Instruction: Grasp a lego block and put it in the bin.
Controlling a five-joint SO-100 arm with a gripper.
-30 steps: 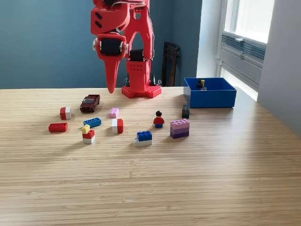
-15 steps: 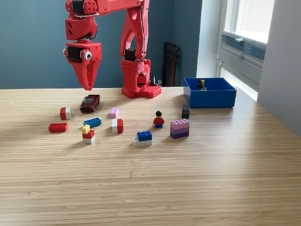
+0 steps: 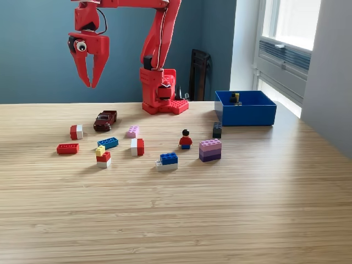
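Observation:
Several lego blocks lie scattered on the wooden table: a red-and-white block [image 3: 76, 131], a flat red brick [image 3: 67, 148], a flat blue brick [image 3: 108, 142], a pink piece [image 3: 132, 131], a white-and-red block [image 3: 137, 147], a yellow-red-white stack [image 3: 103, 157], a blue-and-white block [image 3: 167, 161], a purple-and-pink block [image 3: 210, 149] and a black block [image 3: 217, 130]. The blue bin [image 3: 247, 116] stands at the back right with small pieces inside. My red gripper [image 3: 90, 86] hangs high above the table's left side, fingers pointing down, closed and holding nothing.
A dark red toy car [image 3: 105, 120] sits below the gripper. A minifigure [image 3: 186, 139] stands mid-table. The arm's red base [image 3: 163, 99] is at the table's back edge. A window and a wall are on the exterior view's right.
The gripper has swung toward the exterior view's left. Its fingers have stayed closed. No block has moved.

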